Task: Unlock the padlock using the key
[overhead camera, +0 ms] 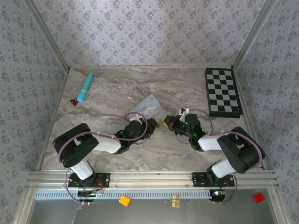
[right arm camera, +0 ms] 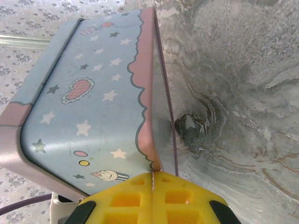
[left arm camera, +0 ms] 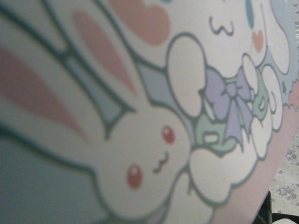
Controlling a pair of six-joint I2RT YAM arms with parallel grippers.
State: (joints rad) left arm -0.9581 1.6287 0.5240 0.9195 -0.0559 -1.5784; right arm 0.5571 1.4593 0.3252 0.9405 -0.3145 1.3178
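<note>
Tin [overhead camera: 148,106], pale blue, cartoon-printed, between both hands; right hand [right arm camera: 152,186] closed tight; left hand [overhead camera: 139,122]: opening unclear; chessboard [overhead camera: 223,92], blue tube [overhead camera: 85,87] well apart.

A grey-and-white veined marble-look tabletop [overhead camera: 117,88] forms the floor of the cell, under soft, even light. Walls papered in pale lilac with small repeated floral sprigs [overhead camera: 149,32] close it in on three sides (the same paper on all three). They meet at slanting silvery aluminium corner posts [overhead camera: 48,35]. A ribbed silvery aluminium rail [overhead camera: 154,179] runs along the near edge.
</note>
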